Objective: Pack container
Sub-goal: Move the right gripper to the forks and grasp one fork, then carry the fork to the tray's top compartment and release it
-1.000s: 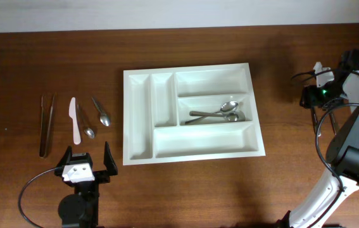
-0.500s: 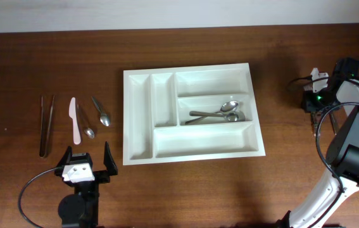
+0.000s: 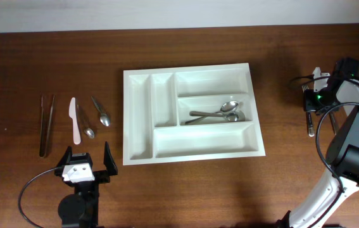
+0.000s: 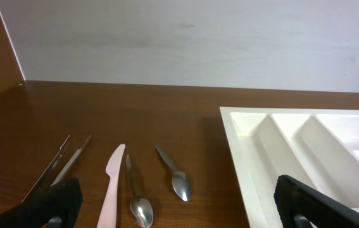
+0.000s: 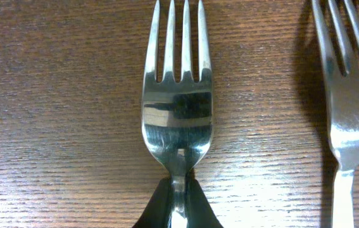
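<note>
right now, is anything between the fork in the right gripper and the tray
Nothing visible. The right gripper pinches the fork at its neck on the table, and only bare wood lies between it and the container. A second fork lies beside it, apart.

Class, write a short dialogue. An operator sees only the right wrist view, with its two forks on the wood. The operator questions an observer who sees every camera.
Operator: I see only two forks, with the right gripper closed on the neck of one. Where is the container?
Observer: The container sits mid-table, well to the robot's left of that gripper.
Operator: Is anything packed in it already?
Observer: Yes, two spoons lie together in its middle wide compartment.
</note>
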Controlling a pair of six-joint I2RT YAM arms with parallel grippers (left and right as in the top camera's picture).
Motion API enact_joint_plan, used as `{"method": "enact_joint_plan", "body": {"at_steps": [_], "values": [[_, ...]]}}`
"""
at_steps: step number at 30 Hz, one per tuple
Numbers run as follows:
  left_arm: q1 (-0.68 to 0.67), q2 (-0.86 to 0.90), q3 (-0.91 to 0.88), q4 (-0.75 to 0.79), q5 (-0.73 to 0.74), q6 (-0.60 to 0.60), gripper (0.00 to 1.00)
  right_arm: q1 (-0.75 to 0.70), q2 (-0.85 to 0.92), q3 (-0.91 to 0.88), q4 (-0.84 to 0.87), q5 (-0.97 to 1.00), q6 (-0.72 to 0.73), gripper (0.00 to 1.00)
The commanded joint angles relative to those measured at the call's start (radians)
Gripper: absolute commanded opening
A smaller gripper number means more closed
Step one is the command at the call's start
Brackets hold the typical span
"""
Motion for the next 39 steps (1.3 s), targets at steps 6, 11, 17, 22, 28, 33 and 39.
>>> {"method": "enact_joint_plan", "body": {"at_steps": [6, 11, 17, 22, 28, 33, 39], "values": [[0.003, -0.008, -0.006, 0.002, 0.014, 0.015, 0.99, 0.059, -0.005, 0.228, -0.142, 0.005, 0.024, 0.04], [0.003, -0.008, -0.006, 0.002, 0.014, 0.015, 0.99, 0.137, -0.005, 0.441, -0.259, -0.056, -0.042, 0.04], [0.003, -0.008, -0.006, 0.002, 0.014, 0.015, 0.99, 0.272, -0.005, 0.587, -0.318, -0.189, -0.275, 0.04], [0.003, -0.008, -0.006, 0.002, 0.014, 0.015, 0.99, 0.406, -0.005, 0.6, -0.354, -0.292, -0.604, 0.04], [0.003, -0.008, -0.006, 0.002, 0.014, 0.015, 0.99, 0.554, 0.0, 0.595, -0.413, -0.291, -0.922, 0.04], [0.003, -0.008, -0.006, 0.002, 0.014, 0.015, 0.99, 0.603, 0.006, 0.568, -0.413, -0.291, -1.044, 0.04], [0.003, -0.008, -0.006, 0.002, 0.014, 0.015, 0.99, 0.609, 0.072, 0.553, -0.401, -0.291, -1.027, 0.04]]}}
